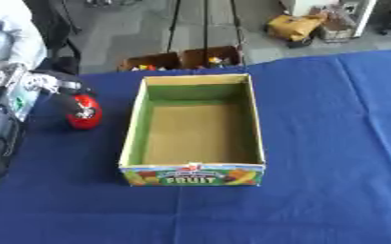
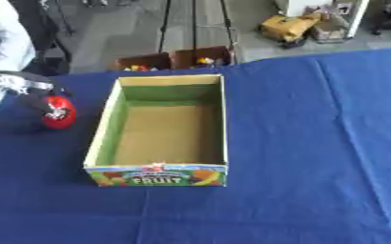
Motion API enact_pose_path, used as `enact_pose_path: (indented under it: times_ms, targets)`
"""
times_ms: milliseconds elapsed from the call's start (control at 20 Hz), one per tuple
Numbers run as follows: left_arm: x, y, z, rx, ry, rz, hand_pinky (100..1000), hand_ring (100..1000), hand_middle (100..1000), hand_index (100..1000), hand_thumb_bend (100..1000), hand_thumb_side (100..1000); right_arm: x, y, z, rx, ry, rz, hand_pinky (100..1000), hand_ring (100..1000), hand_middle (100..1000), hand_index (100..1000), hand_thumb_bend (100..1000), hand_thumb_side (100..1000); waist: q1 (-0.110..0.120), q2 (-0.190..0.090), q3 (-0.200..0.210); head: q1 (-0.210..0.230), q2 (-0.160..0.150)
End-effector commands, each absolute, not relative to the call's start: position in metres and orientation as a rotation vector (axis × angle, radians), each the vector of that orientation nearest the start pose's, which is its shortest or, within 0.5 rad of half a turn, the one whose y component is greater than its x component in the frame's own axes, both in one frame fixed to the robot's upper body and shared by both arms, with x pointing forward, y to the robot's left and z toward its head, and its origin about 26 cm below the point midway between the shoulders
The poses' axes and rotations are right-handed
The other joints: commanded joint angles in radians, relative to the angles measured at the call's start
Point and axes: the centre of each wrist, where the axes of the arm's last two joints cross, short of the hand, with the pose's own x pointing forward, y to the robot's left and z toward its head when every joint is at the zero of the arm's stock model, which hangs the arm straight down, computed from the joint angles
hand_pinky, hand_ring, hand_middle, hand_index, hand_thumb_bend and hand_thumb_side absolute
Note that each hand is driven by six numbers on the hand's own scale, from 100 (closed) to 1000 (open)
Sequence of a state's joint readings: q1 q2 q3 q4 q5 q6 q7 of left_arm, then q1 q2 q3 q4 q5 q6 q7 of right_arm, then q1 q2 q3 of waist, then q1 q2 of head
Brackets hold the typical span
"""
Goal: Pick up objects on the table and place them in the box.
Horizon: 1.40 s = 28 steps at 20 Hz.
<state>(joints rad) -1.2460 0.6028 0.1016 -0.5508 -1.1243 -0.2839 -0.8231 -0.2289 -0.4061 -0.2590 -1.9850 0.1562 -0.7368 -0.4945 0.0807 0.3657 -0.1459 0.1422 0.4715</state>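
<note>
At the left edge of the frame, the left hand [image 1: 72, 102] is open at a glossy red rounded object [image 1: 85, 116] resting on the blue tablecloth [image 1: 315, 143], not gripping it. The open cardboard fruit box [image 1: 134, 128] sits empty at centre, just right of it.

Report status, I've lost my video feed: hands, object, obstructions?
Left hand open at red object, left of box. Right hand not in view. Box empty, path to it unobstructed.
</note>
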Motion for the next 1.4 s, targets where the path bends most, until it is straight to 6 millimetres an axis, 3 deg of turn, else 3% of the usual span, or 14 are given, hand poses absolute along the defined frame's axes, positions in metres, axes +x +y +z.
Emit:
enact_pose_path:
  times_ms: [50,300,550,700,1150,1400]
  targets:
    - [0.489,0.39,0.314,0.776,-0.869,-1.604,719,871,1000,1000,144,559,0.282,-0.344,0.217,0.641,3.045,0.12,728,774,606,812,100,885,-0.004,-0.016,0.0,0.003,-0.013]
    - [0.489,0.393,0.312,0.777,-0.853,-1.607,626,855,1000,1000,136,529,0.282,-0.344,0.217,0.637,3.038,0.143,727,771,603,805,100,876,-0.004,-0.013,0.0,0.003,-0.016]
    - [0.488,0.396,0.31,0.78,-0.831,-1.601,623,851,1000,1000,100,491,0.282,-0.343,0.218,0.625,3.027,0.166,725,768,601,801,100,870,-0.004,-0.011,0.001,0.002,-0.018]
    - [0.488,0.398,0.306,0.771,-0.822,-1.606,654,860,1000,1000,196,603,0.282,-0.343,0.218,0.624,3.022,0.178,723,766,598,799,100,865,-0.004,-0.009,0.001,0.004,-0.017]
    - [0.487,0.398,0.309,0.773,-0.832,-1.632,637,830,1000,967,287,691,0.283,-0.342,0.217,0.625,3.022,0.21,721,765,581,794,100,840,0.001,-0.004,-0.001,0.007,-0.016]
    - [0.487,0.401,0.305,0.752,-0.838,-1.617,620,857,1000,1000,199,598,0.283,-0.342,0.216,0.626,3.021,0.223,721,765,574,790,100,829,0.004,-0.003,-0.004,0.007,-0.014]
